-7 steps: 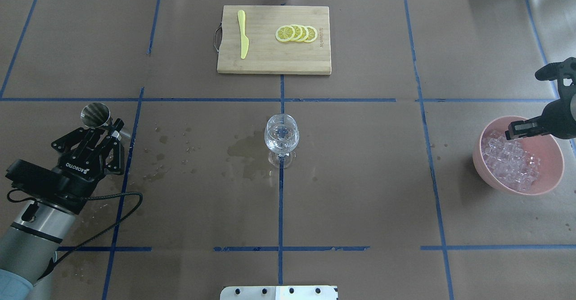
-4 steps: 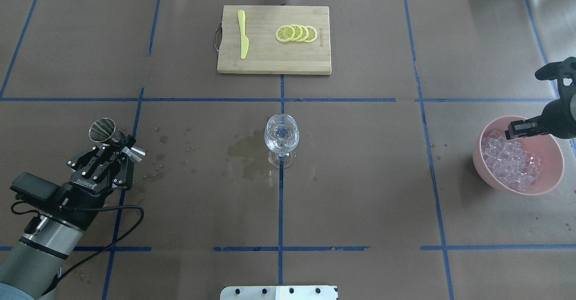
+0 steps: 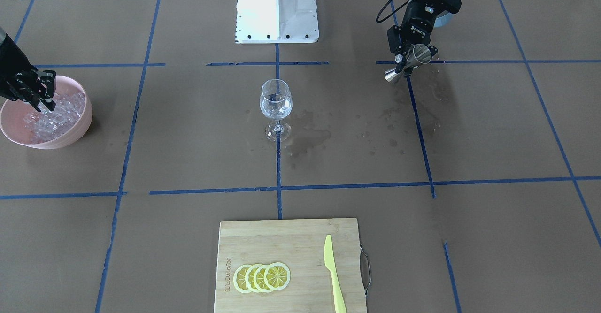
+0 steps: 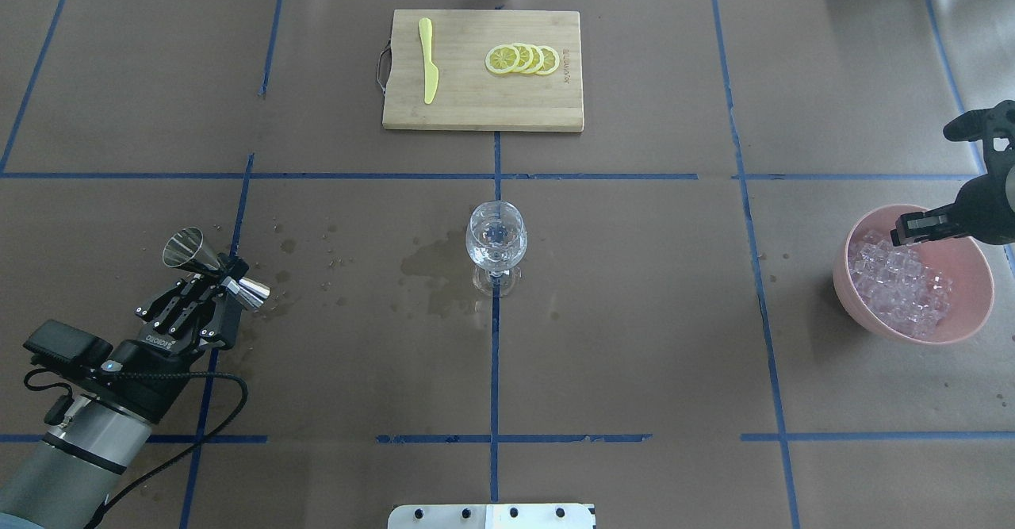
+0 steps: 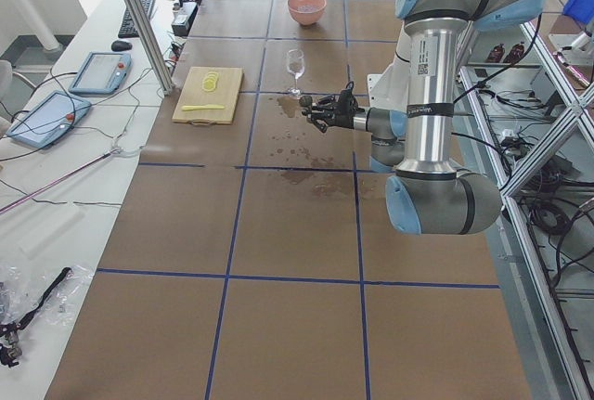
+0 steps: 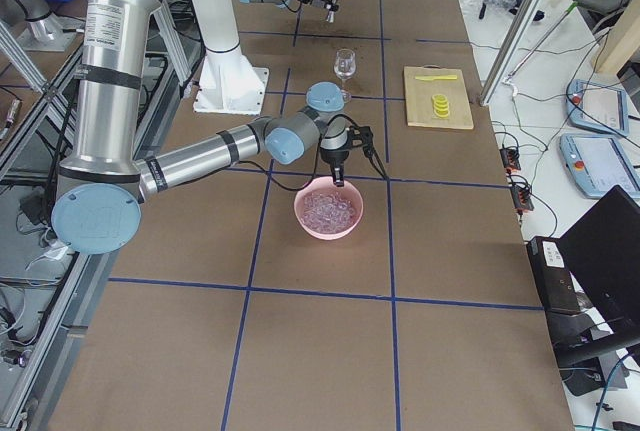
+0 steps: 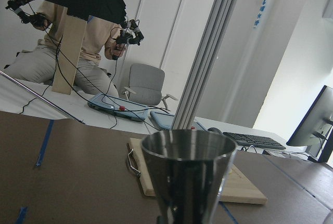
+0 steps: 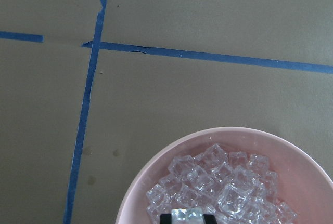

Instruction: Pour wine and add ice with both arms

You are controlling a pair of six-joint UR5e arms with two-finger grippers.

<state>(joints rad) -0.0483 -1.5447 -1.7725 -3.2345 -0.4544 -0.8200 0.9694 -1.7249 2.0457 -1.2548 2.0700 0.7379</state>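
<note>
My left gripper [image 4: 224, 275] is shut on the waist of a steel jigger [image 4: 208, 263], held tilted low over the table's left side; the gripper [image 3: 406, 60] and jigger [image 3: 415, 58] show in the front view, and the jigger's cup [image 7: 188, 172] shows at the lower centre of the left wrist view. A clear stemmed glass [image 4: 496, 242] stands upright at the table's centre. My right gripper [image 4: 905, 231] hangs over a pink bowl [image 4: 969, 269] of ice [image 4: 900, 287]. In the right wrist view its fingertips [image 8: 167, 218] close on one ice cube [image 8: 187, 215] above the heap.
A bamboo cutting board [image 4: 476, 105] at the far centre carries a yellow knife [image 4: 428, 61] and lemon slices [image 4: 523, 59]. Wet stains [image 4: 432, 267] mark the paper left of the glass. Blue tape lines grid the brown table cover.
My left gripper has drawn back toward the robot and slightly toward the centre, turning with the jigger. The right gripper has stayed over the bowl.
</note>
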